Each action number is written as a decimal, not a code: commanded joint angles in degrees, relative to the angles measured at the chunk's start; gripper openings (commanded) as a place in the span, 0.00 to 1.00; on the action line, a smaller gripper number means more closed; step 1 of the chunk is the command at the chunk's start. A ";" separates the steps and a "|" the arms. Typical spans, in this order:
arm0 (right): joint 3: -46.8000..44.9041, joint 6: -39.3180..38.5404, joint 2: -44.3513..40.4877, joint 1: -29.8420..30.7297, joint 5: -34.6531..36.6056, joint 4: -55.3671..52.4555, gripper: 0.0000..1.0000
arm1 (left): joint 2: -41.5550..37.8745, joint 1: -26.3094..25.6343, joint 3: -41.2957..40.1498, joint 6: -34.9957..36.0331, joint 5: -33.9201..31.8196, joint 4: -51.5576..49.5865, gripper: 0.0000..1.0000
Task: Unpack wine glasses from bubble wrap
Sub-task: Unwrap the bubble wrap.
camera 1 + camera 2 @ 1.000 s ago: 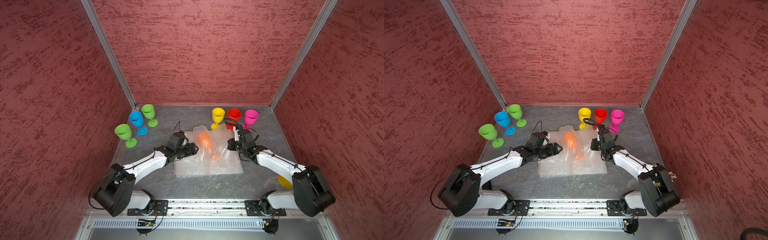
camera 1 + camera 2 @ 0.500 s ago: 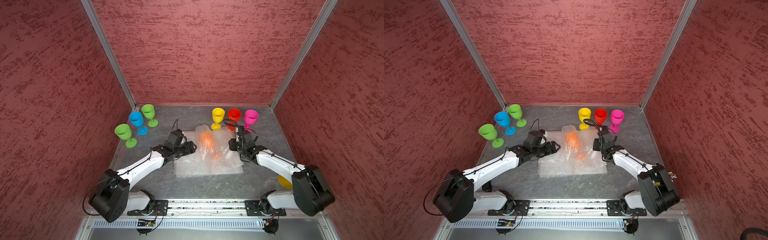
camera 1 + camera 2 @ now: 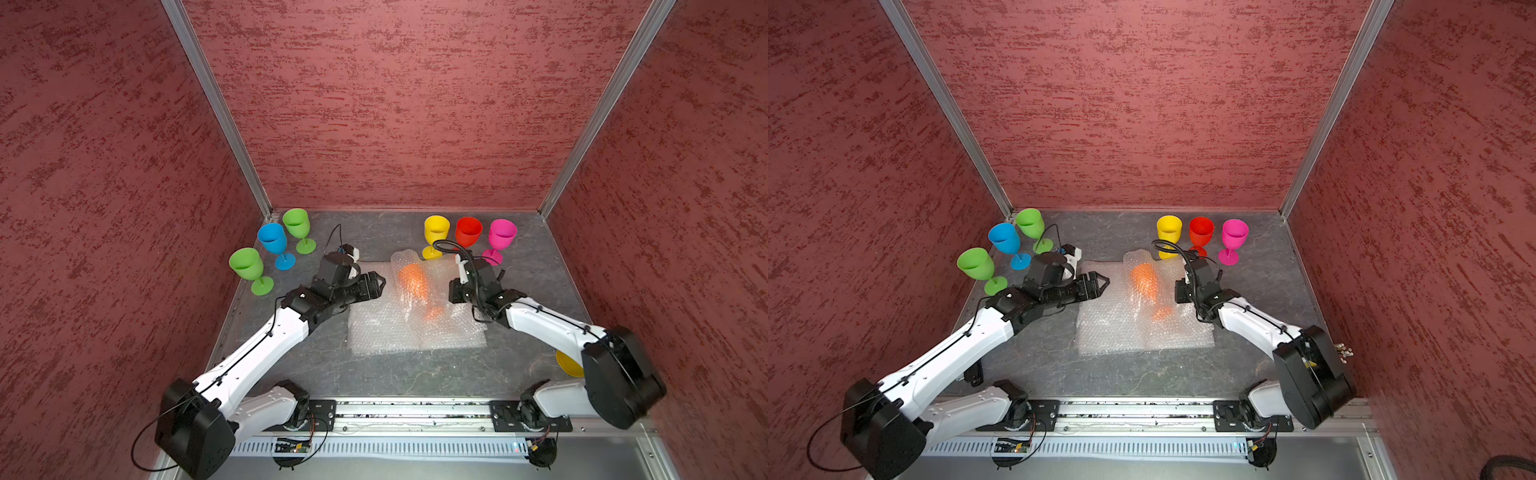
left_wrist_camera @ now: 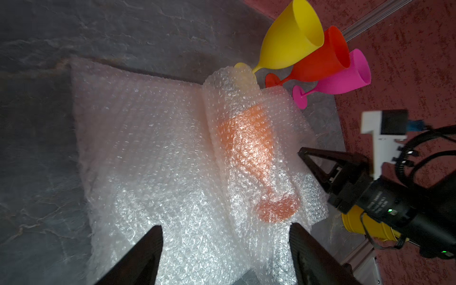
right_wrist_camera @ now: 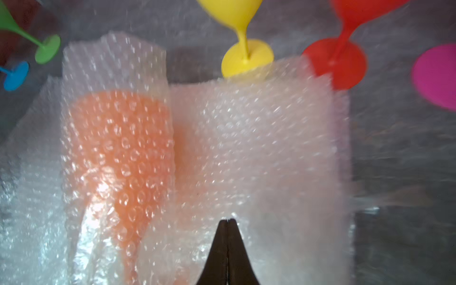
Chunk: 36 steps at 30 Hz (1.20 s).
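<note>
three red textured walls [image 3: 395,104] enclose a grey table [image 3: 374,374]; left end effector [image 4: 225,228] open, right end effector [image 5: 227,221] closed

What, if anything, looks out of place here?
The orange goblet lies on its side inside the bubble wrap mid-table, while the six other goblets stand upright toward the back corners. A yellow round object sits behind the right arm, partly hidden; I cannot tell what it is.
</note>
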 commanded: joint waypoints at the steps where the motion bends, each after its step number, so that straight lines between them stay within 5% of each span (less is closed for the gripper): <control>1: 3.55 0.08 1.17 2.46 -5.35 1.65 0.05 | -3.52 0.51 3.14 4.09 -2.14 -4.83 0.82; 10: 12.23 3.18 5.23 16.30 -8.28 3.68 0.07 | -8.21 1.99 3.56 2.80 -2.35 -5.98 0.82; 19: 27.00 9.29 27.16 22.95 -18.18 12.75 0.13 | -12.53 3.72 2.71 0.11 -4.92 -5.42 0.81; 22: 30.56 11.89 30.52 23.35 -19.78 16.55 0.21 | -14.26 4.13 2.19 0.12 -5.75 -5.95 0.81; 27: 24.35 13.43 20.94 22.37 -15.60 24.35 0.47 | -15.99 4.83 0.08 -0.64 -3.86 -6.99 0.81; 29: 21.61 13.69 16.36 20.93 -13.95 24.53 0.53 | -14.24 6.44 -1.55 -2.12 1.51 -6.29 0.83; 32: 18.26 12.38 10.50 18.17 -9.49 20.13 0.60 | -8.17 11.47 -4.53 -6.14 13.44 -4.04 0.84; 36: 13.88 8.89 3.12 14.50 -0.32 10.95 0.67 | -2.75 12.89 -6.53 -6.84 15.73 -3.66 0.87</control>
